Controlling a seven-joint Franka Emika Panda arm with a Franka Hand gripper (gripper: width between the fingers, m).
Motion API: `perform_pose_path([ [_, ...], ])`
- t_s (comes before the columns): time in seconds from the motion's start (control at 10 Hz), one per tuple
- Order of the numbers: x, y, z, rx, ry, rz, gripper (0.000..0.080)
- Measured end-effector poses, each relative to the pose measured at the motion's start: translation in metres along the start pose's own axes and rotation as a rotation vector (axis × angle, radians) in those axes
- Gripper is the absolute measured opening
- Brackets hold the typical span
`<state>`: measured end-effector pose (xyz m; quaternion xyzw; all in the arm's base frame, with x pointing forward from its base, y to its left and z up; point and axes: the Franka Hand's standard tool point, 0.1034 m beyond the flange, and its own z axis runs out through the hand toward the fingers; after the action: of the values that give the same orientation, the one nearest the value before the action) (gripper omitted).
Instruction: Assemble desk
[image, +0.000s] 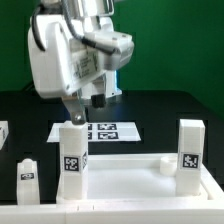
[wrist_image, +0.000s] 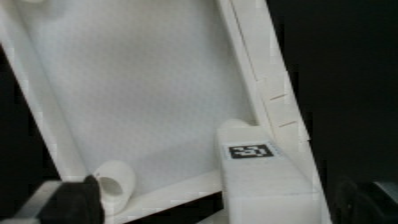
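Black tabletop (image: 170, 110): gripper (image: 80, 108), open, hovers just above leg (image: 72, 152) standing at panel (image: 130, 185) corner.

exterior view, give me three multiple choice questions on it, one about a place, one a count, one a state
1. Where does the marker board lie relative to the panel?
A on it
B beyond it on the table
C under it

2. How many legs stand on the panel?
A two
B one
C four

3. How is the leg below the gripper placed?
A lying flat
B hanging in the air
C upright

1 B: the board lies flat on the black table past the panel.
2 A: one stands at each end, the second at the exterior view's right.
3 C: it stands on end at the panel's corner.
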<state>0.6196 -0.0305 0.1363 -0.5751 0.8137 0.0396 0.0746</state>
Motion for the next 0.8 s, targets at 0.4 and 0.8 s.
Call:
perform_pose_path([
  [0.4, -0.021, 0.022, 0.005, -0.04, 0.021, -0.164, 0.0649],
  [0.8, -0.033, 0.07, 0.019, -0.086, 0.041, -0.235, 0.0649],
])
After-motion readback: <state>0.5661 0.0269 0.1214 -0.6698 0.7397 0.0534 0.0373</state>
